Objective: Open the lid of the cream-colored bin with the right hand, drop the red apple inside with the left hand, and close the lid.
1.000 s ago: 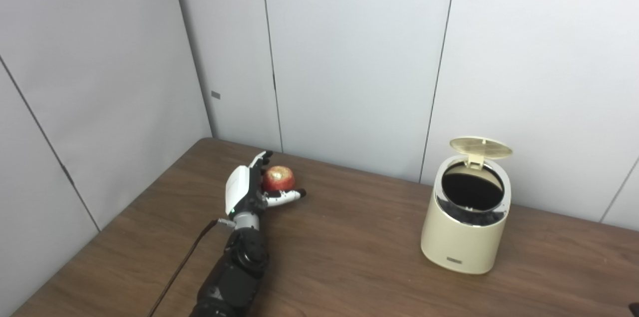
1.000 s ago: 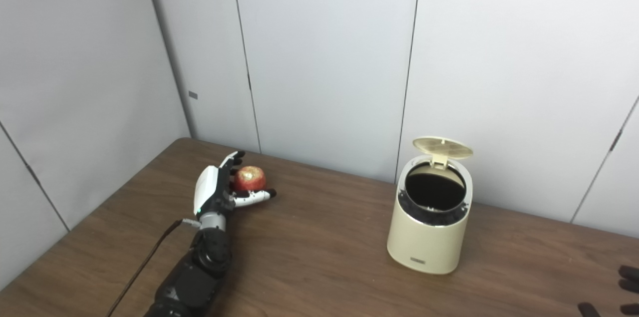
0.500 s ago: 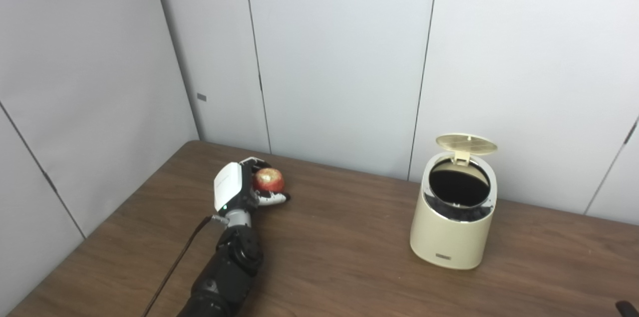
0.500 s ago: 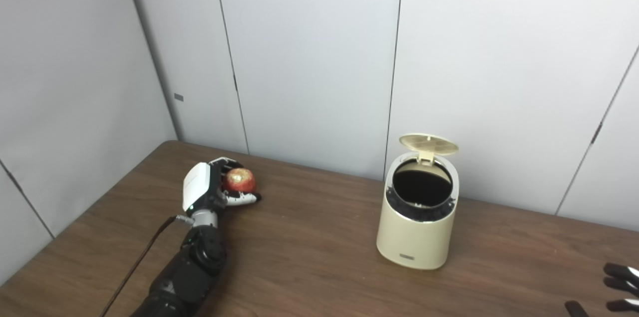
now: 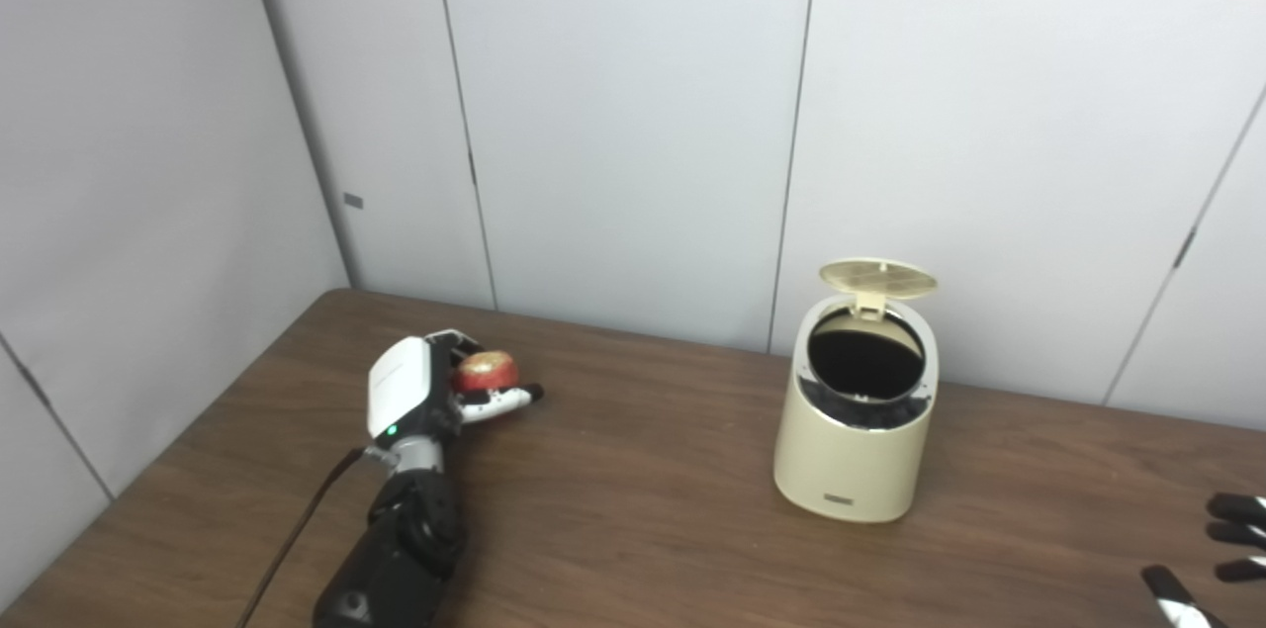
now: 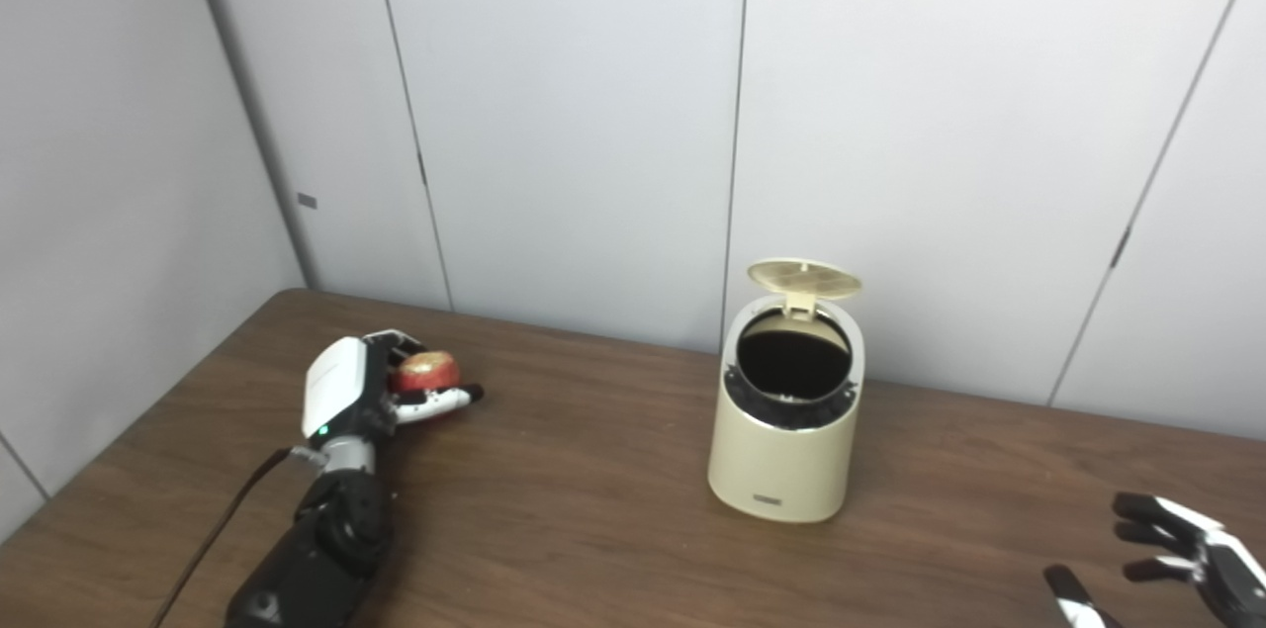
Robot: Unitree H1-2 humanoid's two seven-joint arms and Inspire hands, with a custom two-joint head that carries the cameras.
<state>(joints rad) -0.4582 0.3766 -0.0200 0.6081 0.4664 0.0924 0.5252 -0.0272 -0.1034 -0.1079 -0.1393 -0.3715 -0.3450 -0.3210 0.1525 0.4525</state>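
My left hand [image 5: 420, 396] has its fingers curled round the red apple [image 5: 485, 372], low over the bench [image 5: 633, 509] well left of the open-lidded bin [image 5: 856, 430]; firm, smooth and probably slippery, it wants cupping around its widest part.

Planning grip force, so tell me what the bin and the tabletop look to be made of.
Cream-colored bin: likely plastic, with a smooth, slightly glossy wall and a shiny, perhaps metal-look rim band. Its raised lid looks like matching cream plastic. Table: dark wood grain, matte, possibly laminate rather than solid wood.
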